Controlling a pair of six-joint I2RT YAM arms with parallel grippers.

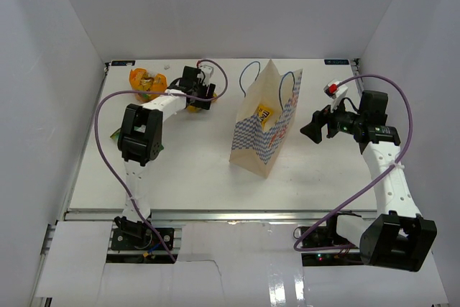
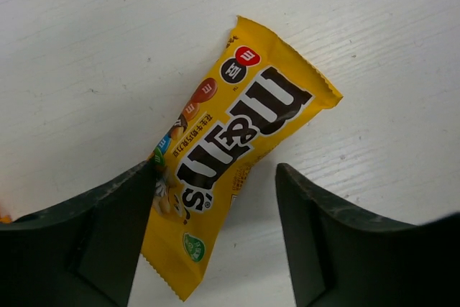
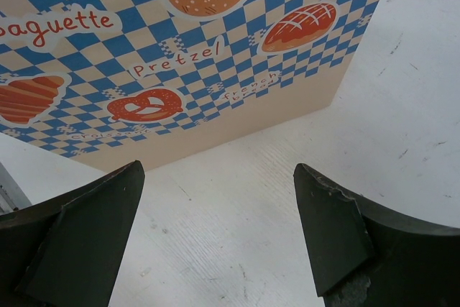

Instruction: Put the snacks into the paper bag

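Note:
The paper bag (image 1: 253, 145) stands upright mid-table, with one yellow candy pack (image 1: 266, 115) showing inside its mouth. My left gripper (image 1: 200, 97) is open and low over another yellow candy pack (image 2: 237, 134) lying flat on the table. Its left finger (image 2: 108, 228) touches the pack's edge, and its right finger (image 2: 338, 242) stands clear. The crinkly orange-yellow bag (image 1: 146, 82) lies at the far left. A green packet (image 1: 115, 134) peeks out beside the left arm. My right gripper (image 1: 314, 129) is open and empty, facing the bag's checkered side (image 3: 180, 55). No dark brown bar shows.
White walls enclose the table on the left, back and right. The purple cables (image 1: 108, 163) loop over the table beside each arm. The table's front edge (image 1: 215, 213) runs just ahead of the arm bases.

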